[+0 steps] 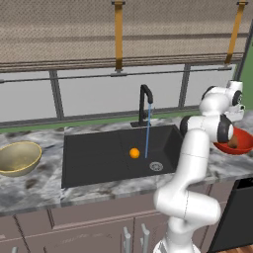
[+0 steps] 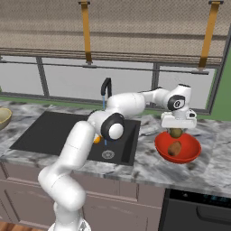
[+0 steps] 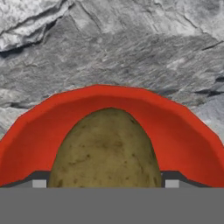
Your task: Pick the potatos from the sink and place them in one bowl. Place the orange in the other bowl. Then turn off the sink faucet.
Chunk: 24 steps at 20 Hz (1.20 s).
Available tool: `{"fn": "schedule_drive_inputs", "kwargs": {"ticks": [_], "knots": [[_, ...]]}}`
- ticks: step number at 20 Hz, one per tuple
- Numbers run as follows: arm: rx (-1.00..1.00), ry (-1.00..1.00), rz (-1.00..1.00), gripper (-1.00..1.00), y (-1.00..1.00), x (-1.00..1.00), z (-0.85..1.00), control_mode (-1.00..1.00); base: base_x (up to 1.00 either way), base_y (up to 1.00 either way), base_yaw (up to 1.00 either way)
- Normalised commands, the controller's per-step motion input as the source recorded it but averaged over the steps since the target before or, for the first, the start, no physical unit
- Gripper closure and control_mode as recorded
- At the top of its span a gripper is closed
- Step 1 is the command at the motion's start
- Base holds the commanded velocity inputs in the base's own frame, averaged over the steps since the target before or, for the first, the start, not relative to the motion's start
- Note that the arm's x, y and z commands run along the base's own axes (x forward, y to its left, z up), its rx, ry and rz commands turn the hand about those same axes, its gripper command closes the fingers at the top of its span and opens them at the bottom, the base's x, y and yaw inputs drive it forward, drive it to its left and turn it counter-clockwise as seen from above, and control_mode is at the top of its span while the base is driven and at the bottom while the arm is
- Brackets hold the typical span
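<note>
The olive potato (image 2: pixel 176 132) is held clenched in the gripper (image 2: pixel 177 129) directly above the red bowl (image 2: pixel 194 150), where 1 potato (image 2: pixel 174 148) lies.

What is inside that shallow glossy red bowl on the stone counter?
A reddish-brown potato lies inside the glossy red bowl. An olive-brown potato hangs above it in the gripper. The bowl's floor beneath them is mostly bare.

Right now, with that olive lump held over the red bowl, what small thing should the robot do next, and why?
Probably open the gripper: it holds the olive-brown potato directly above the shallow glossy red bowl, where the reddish-brown potato already lies.
</note>
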Motion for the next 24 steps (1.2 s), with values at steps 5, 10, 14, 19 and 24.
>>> {"fn": "schedule_drive_inputs", "kwargs": {"ticks": [5, 10, 14, 19, 24], "knots": [[0.0, 0.0, 0.0, 1.0, 0.0, 0.0, -0.15, -1.0, 0.0, 0.0, 0.0], [0.0, 0.0, 0.0, 1.0, 0.05, -0.01, -0.04, -1.0, 0.0, 0.0, 0.0], [0.0, 0.03, 0.0, 1.0, 0.13, -0.12, 0.0, -1.0, 0.0, 0.0, 0.0], [-0.02, 0.05, 0.0, 1.0, 0.08, -0.29, 0.0, -1.0, 0.0, 0.0, 0.0], [-0.04, 0.05, 0.0, -1.0, 0.11, -0.18, -0.1, -1.0, 0.0, 0.0, 0.0]]}}
